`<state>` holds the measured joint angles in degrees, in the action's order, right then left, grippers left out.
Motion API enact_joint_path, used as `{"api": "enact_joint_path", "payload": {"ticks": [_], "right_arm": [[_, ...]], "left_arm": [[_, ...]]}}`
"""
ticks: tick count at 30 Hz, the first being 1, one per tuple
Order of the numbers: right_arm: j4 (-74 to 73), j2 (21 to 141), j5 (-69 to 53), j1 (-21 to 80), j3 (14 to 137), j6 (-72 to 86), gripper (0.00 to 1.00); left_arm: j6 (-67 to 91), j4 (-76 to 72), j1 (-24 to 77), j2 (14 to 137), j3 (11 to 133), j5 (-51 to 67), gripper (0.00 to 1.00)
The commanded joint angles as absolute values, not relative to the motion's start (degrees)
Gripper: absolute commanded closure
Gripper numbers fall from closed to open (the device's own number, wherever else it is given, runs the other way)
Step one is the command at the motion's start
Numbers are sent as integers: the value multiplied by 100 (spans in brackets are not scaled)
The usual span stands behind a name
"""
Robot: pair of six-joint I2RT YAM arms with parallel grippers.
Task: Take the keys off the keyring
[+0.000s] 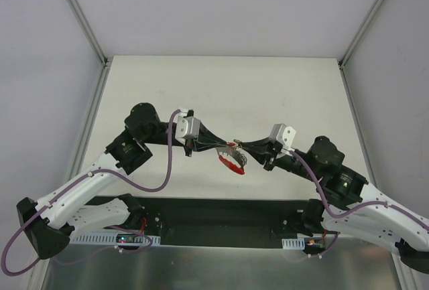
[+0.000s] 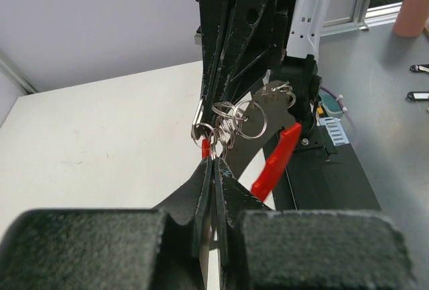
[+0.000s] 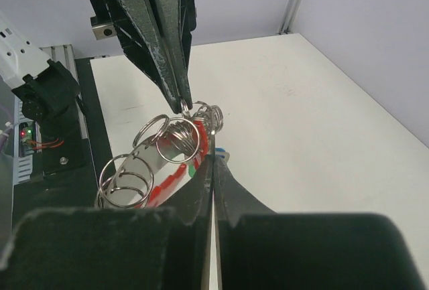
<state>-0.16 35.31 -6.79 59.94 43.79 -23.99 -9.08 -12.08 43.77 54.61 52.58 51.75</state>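
Observation:
Over the middle of the white table [image 1: 221,89] both arms meet tip to tip. Between them hangs the keyring [image 1: 234,147], a bunch of thin silvery wire rings [image 2: 236,116] with a red curved band [image 2: 275,159] drooping below it. My left gripper [image 2: 214,159] is shut on a wire ring beside a small red head [image 2: 206,147]. My right gripper [image 3: 213,157] is shut on a thin silvery edge that looks like a key seen edge-on. Ring coils [image 3: 175,139] and the red band [image 3: 166,183] hang left of it. Blue and green bits [image 3: 221,155] peek out by the fingers.
The black base rail [image 1: 214,213] runs along the near table edge, with a metal bench beyond it. In the left wrist view a pink cup [image 2: 412,9] and small loose items [image 2: 419,96] lie on that bench. Grey walls and aluminium posts [image 1: 104,59] bound the table.

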Motion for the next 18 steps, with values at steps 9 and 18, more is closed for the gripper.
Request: {"api": "enact_joint_path", "payload": {"ticks": [9,18], "right_arm": [[-544,3937,-765,6021,5097,-3067,99],[-958,4236,-677,6055,5528,-3638,99]], "left_arm": [[-1151,-1230,4324,5423,5221,5309,100],[-1073,-1213,4333,5475,5098,5081,100]]}}
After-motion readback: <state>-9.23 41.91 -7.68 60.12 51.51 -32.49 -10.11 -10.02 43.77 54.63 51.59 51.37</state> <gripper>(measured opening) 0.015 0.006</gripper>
